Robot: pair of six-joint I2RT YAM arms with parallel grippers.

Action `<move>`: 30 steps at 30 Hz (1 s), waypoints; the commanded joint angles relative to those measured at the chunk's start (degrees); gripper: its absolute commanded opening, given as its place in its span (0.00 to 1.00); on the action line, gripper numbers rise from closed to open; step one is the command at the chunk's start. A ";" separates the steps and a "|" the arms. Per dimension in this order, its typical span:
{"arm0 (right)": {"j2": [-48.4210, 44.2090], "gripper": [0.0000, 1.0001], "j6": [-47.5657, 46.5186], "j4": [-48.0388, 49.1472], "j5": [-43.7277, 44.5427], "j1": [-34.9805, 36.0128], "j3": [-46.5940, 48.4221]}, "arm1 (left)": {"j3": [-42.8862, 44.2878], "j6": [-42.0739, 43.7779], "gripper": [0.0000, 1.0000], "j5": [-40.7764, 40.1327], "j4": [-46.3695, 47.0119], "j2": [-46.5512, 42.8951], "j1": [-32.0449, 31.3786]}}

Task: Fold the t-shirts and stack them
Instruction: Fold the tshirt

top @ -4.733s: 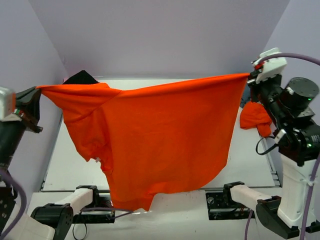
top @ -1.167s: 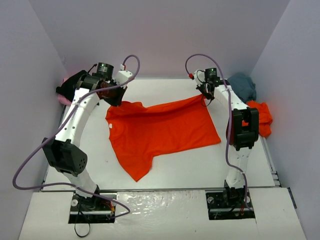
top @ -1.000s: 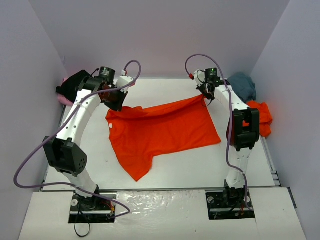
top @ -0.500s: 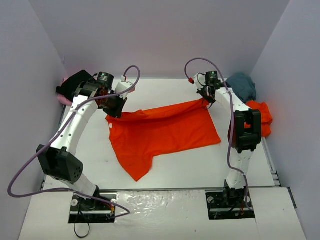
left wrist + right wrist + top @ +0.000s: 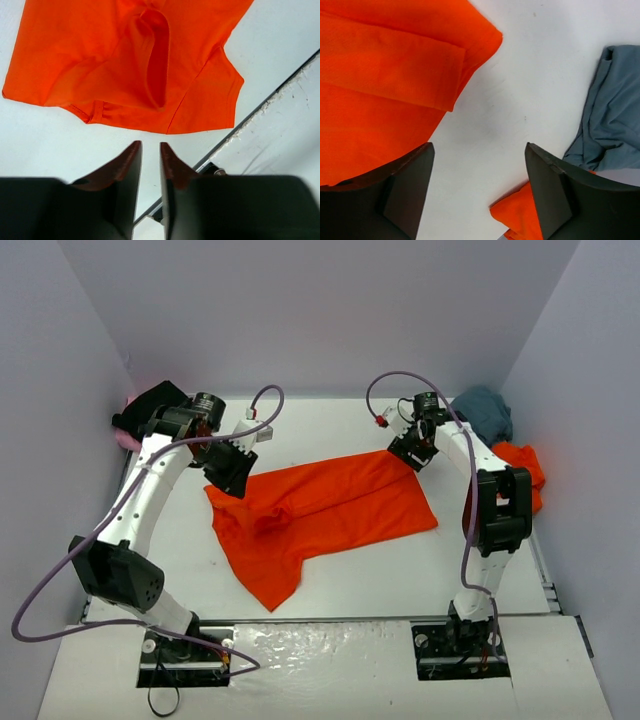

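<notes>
A bright orange-red cloth t-shirt (image 5: 320,505) lies spread and rumpled in the middle of the white tabletop (image 5: 400,560). The left claw (image 5: 150,146) hangs by its far left corner, jaws a narrow slit apart, gripping nothing. The right claw (image 5: 477,150) gapes wide and empty at the far right corner, near a crumpled teal-grey t-shirt (image 5: 615,110).

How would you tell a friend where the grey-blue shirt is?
Find the white table and go to its far right corner, past the right arm. The teal-grey shirt lies bunched there; it is the only grey one, next to a crumpled orange shirt.
</notes>
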 commanded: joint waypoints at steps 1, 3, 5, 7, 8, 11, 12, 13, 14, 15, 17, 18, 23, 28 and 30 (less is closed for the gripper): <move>-6.22 0.68 -1.67 -2.11 -3.76 -0.33 -0.46 | 3.14 3.65 0.27 5.52 -2.78 -6.67 -0.53; -6.69 0.69 -1.88 -1.89 -4.27 -0.34 -0.49 | 3.30 3.97 0.28 6.76 -3.00 -7.58 -0.53; -6.26 0.60 -1.34 -1.89 -5.14 -0.39 0.76 | 3.40 3.27 0.28 5.53 -1.86 -8.07 -0.40; -5.19 0.01 0.17 -1.94 -6.12 -0.43 2.71 | 2.86 1.99 0.27 2.17 0.34 -8.02 -0.26; -4.33 0.00 0.97 -1.94 -6.46 -0.37 4.21 | 2.63 2.04 0.24 1.87 1.31 -7.44 -0.15; -1.26 0.00 3.38 -2.11 -6.65 0.15 8.69 | 1.99 1.30 0.00 0.98 4.11 -4.93 -0.09; 0.18 0.00 3.60 -2.11 -5.75 0.53 10.13 | 1.93 0.87 0.00 0.60 5.77 -3.44 -0.09; 1.30 0.00 3.95 -2.17 -5.36 0.84 11.32 | 1.96 0.71 0.00 0.39 6.94 -2.16 -0.09; 2.15 0.00 4.42 -2.27 -5.46 1.11 12.27 | 2.07 0.81 0.00 0.34 7.69 -1.05 -0.09; 2.88 0.00 4.72 -2.44 -5.70 1.37 13.02 | 2.16 0.61 0.00 0.33 8.48 -0.05 -0.17; 4.41 0.00 5.40 -2.61 -5.37 2.63 14.26 | 2.59 0.21 0.00 0.39 9.64 2.43 -0.18; 5.18 0.00 5.81 -2.80 -5.08 3.19 14.86 | 2.89 0.07 0.00 0.66 10.00 3.69 -0.18; 7.23 0.00 5.44 -3.59 -4.86 5.89 14.72 | 1.67 0.27 0.00 1.59 12.85 7.58 -0.27; 9.59 0.00 5.46 -4.70 -3.91 7.09 15.22 | 1.77 0.12 0.00 1.91 13.38 11.28 -0.27; 10.26 0.00 5.46 -5.19 -3.56 7.34 15.33 | 1.75 0.51 0.00 2.42 13.39 12.25 -0.27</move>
